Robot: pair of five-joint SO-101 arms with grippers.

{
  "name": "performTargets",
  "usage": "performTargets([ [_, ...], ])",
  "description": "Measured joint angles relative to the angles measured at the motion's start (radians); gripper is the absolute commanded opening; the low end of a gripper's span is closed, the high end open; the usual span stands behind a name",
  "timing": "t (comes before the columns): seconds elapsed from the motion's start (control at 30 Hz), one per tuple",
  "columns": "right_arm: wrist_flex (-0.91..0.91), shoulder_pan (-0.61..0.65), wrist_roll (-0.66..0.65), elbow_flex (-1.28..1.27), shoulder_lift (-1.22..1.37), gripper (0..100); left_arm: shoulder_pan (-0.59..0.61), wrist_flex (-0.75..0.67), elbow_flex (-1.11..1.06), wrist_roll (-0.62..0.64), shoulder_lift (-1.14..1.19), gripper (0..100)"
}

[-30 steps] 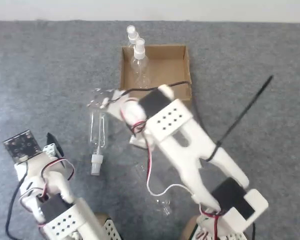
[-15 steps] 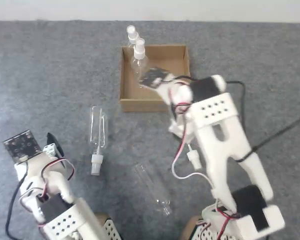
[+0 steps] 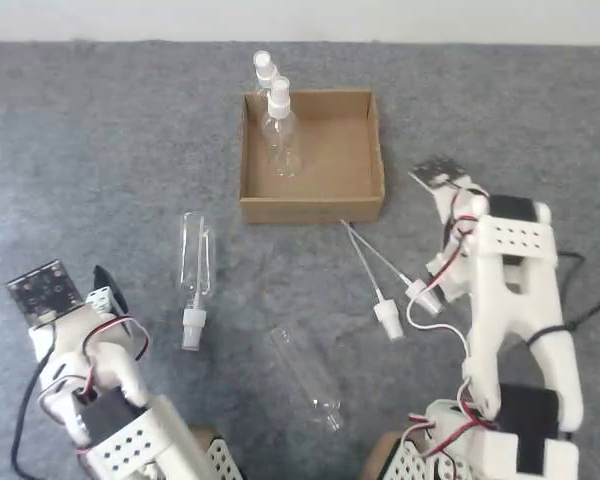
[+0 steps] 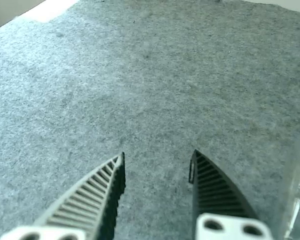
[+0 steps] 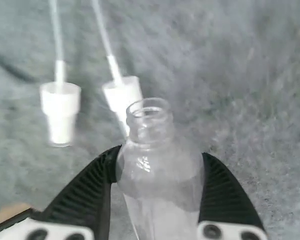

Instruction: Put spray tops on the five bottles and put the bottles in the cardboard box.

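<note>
My right gripper (image 5: 157,156) is shut on a clear bottle (image 5: 152,150) with an open neck, held just above two loose spray tops (image 5: 60,115) (image 5: 122,97) on the carpet. From above, the right arm (image 3: 505,260) stands right of the cardboard box (image 3: 365,150), with the spray tops (image 3: 390,318) (image 3: 420,294) beside it. One topped bottle (image 3: 280,125) stands in the box and another (image 3: 264,70) stands behind it. A topped bottle (image 3: 194,275) and an uncapped bottle (image 3: 305,375) lie on the carpet. My left gripper (image 4: 157,160) hangs open over bare carpet.
Grey carpet covers the whole table. The left arm (image 3: 75,345) sits at the near left corner. The long dip tubes (image 3: 365,255) of the spray tops stretch toward the front wall of the box. A pale strip runs along the far edge.
The right arm swung from left of the box, across its front, to the right side of the table, carrying the clear bottle. The left arm stayed still.
</note>
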State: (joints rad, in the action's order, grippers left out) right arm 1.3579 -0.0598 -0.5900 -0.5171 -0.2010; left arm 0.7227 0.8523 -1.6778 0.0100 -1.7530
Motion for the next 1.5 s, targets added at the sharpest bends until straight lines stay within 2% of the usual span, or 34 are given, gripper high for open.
performTargets([
  [0.1,-0.060,-0.048,-0.003,-0.060,0.000,13.0,0.000,0.000,0.000,0.000,0.000,20],
  [0.27,-0.127,-0.054,-0.046,-0.132,0.000,14.0,0.000,0.000,0.000,0.000,0.000,20],
  [0.43,-0.149,-0.055,-0.103,-0.190,0.000,27.0,0.000,0.000,0.000,0.000,0.000,20],
  [0.6,-0.149,-0.055,-0.173,-0.226,0.000,30.7,0.000,0.000,0.000,0.000,0.000,20],
  [1.13,-0.149,-0.055,-0.353,-0.233,0.000,30.3,0.000,0.000,0.000,0.000,0.000,20],
  [1.23,-0.149,-0.055,-0.365,-0.233,0.000,29.9,0.000,0.000,0.000,0.000,0.000,20],
  [1.4,-0.149,-0.055,-0.368,-0.233,0.000,23.8,0.000,0.000,0.000,0.000,0.000,20],
  [1.5,-0.149,-0.055,-0.368,-0.233,0.000,24.2,0.000,0.000,0.000,0.000,0.000,20],
])
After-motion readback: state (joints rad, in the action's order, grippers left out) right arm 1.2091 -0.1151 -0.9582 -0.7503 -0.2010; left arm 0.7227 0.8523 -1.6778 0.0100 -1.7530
